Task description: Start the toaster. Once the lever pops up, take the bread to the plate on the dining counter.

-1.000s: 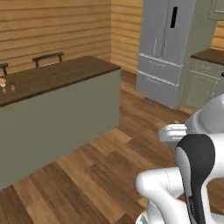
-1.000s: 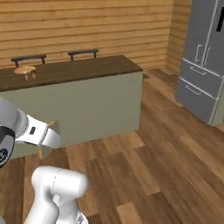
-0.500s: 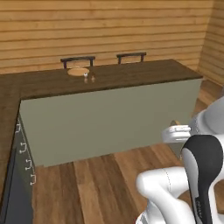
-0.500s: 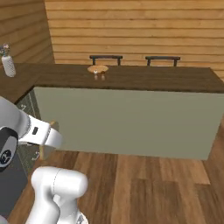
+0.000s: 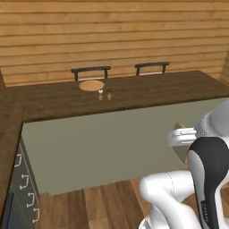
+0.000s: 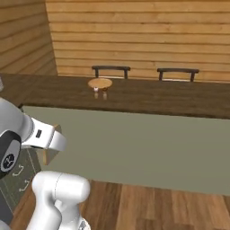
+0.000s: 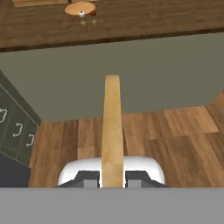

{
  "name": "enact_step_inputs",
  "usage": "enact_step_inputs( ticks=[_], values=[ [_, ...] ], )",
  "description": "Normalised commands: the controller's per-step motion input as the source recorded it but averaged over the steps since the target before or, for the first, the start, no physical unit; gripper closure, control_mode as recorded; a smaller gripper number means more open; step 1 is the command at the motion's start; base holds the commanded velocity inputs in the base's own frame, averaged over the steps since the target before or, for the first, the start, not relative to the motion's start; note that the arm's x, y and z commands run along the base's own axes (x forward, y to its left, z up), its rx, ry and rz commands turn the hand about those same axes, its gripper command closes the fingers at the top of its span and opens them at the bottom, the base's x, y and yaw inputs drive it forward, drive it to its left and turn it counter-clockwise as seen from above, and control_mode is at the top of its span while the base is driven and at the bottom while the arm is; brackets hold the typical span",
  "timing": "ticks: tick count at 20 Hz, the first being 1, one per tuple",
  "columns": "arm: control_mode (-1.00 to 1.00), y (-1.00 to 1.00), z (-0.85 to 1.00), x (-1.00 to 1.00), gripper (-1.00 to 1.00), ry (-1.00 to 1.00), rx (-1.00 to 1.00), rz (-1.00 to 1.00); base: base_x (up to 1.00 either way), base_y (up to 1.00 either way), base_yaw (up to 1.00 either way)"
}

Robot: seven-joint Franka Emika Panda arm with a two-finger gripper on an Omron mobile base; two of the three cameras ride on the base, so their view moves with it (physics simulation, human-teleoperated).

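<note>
You have the bread (image 7: 112, 131) in the hand (image 7: 112, 178) already: seen along the fingers, the slice stands edge-on between them, a thin tan strip running up the middle of the picture, and the hand is closed tight on its lower end. In the right base view a corner of the same slice (image 6: 48, 152) pokes out below the white wrist; in the left base view a sliver of it (image 5: 180, 127) shows beside the wrist.

So, judging from that, the toaster part looks done and the pick-up is done. What is left is the carry and the set-down.

The plate (image 5: 91, 85) lies on the far side of the table (image 5: 134, 96), close to its back edge and in front of the left of 2 chair backs (image 5: 91, 71). 2 small shakers (image 5: 104, 94) stand just beside the plate on its near side, 1 pale and 1 darker. The plate (image 6: 99, 83) looks bare.

The bread is well apart from the plate: the hand hangs low over the wood floor (image 7: 175, 131), on the near side of the table's grey-green panel (image 6: 134, 143). You need to lift the slice above the table top, reach across its full depth, clear the 2 shakers and lay the slice flat on the plate. A drawer front with handles (image 5: 22, 183) stands at the left.
</note>
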Motion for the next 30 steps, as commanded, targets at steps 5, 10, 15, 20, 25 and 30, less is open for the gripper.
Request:
enact_step_inputs(
  ticks=[5, 10, 15, 20, 25, 30],
  values=[
    [1.00, 0.00, 0.00, 0.00, 1.00, 0.00, 0.00, 0.00, 0.94, -0.02, 0.02],
    [1.00, 0.00, 0.00, 0.00, 1.00, 0.00, 0.00, 0.00, 0.91, 0.00, 0.02],
    [1.00, 0.00, 0.00, 0.00, 1.00, 0.00, 0.00, 0.00, 0.65, 0.14, 0.08],
    [1.00, 0.00, 0.00, 0.00, 1.00, 0.00, 0.00, 0.00, 0.54, 0.54, 0.10],
    [1.00, 0.00, 0.00, 0.00, 1.00, 0.00, 0.00, 0.00, 0.53, 0.31, 0.07],
    [1.00, 0.00, 0.00, 0.00, 1.00, 0.00, 0.00, 0.00, 0.60, 0.04, 0.06]
  ],
)
